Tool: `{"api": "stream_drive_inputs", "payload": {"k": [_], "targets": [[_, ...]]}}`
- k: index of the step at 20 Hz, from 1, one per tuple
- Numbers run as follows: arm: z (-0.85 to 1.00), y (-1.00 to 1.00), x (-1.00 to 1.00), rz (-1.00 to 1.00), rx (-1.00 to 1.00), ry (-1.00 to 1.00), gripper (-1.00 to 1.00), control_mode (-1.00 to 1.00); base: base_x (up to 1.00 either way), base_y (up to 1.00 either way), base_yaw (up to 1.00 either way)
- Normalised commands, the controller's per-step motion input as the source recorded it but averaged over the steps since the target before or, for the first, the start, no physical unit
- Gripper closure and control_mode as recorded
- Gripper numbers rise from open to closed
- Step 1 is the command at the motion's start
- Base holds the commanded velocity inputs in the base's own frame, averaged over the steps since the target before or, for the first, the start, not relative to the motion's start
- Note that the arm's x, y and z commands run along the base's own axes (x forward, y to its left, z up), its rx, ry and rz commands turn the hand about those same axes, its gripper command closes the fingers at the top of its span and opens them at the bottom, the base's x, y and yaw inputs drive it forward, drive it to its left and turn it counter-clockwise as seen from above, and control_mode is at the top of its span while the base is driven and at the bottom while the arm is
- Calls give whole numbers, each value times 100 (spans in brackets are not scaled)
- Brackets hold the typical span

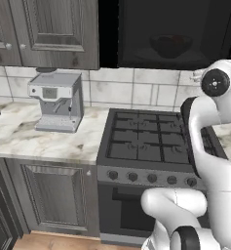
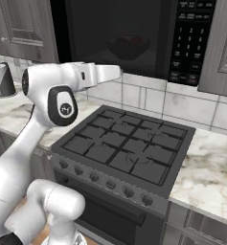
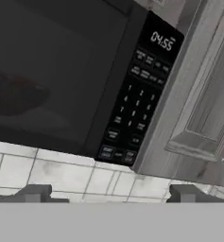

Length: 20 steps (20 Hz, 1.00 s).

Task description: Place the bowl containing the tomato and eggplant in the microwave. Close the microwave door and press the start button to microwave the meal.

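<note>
The bowl (image 2: 128, 47) is seen through the closed microwave door (image 3: 47, 71), inside the microwave (image 2: 134, 36) above the stove (image 2: 119, 148). The jaws are spread wide, nothing held. A neighbouring key on the button strip (image 3: 134, 108) could be struck if the approach is misaligned.

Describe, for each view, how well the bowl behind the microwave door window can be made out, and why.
Left base view: bowl a dim silhouette behind the dark microwave door. Right base view: bowl faint, a reddish hint on top. Hand view: bowl a murky smudge; keypad digits soft.
</note>
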Motion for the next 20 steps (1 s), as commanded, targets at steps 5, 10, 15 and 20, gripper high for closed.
{"api": "stream_drive_inputs", "payload": {"k": [5, 10, 15, 20], "targets": [[-9, -75, -25, -1, 72, -2, -100, -100, 0, 0, 0], [-41, -63, -13, 0, 66, -23, -100, -100, 0, 0, 0], [-29, -10, 0, 3, 33, -21, -100, -100, 0, 0, 0], [-8, 0, 10, 6, 14, -18, -100, -100, 0, 0, 0]]}}
